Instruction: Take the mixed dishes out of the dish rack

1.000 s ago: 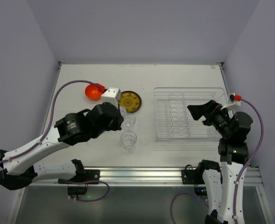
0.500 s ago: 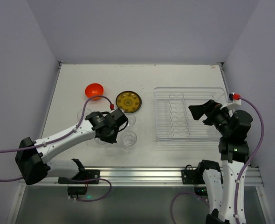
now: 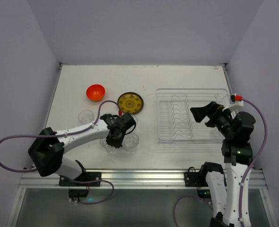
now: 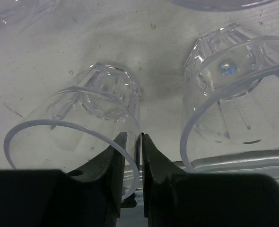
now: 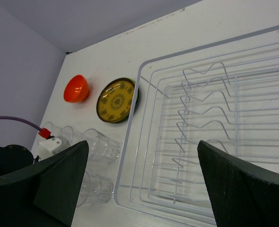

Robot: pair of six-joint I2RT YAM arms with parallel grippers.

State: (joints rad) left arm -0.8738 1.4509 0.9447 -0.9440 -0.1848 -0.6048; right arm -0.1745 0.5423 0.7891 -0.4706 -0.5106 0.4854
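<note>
The left tool [image 4: 135, 140] has its jaws drawn almost together on the wall of a clear cup [image 4: 82, 118], one finger inside the rim and one outside. That edge pinch suits a thin-walled cup too wide to span. How hard the fingers press I cannot tell. The cup stands upright with its base on the bench [image 3: 177, 78], low and left of centre in the top view, so it looks set down and ready to be let go. A second cup [image 4: 224, 80] stands just beside it, apart from it, which leaves the fingers little room to spread.

The right tool [image 5: 142, 184] hangs above the dish rack [image 3: 191, 91] at the right of the frame, jaws spread wide and holding nothing. No dish shows among the white wires, so the unloading seems nearly done. The orange bowl [image 3: 95, 92] and the patterned yellow plate [image 3: 131, 102] lie at upper left of the bench, only the bowl well apart from the rack. Another cup [image 3: 86, 116] stands alone left of the cluster.

The left arm covers part of the cup cluster from above, so I cannot count the cups. In the left wrist view the tool's dark body fills the bottom, the second cup's rim runs off the right edge, and a clear edge at the top is cut off unidentified. Clear plastic on a pale surface blurs every outline.
</note>
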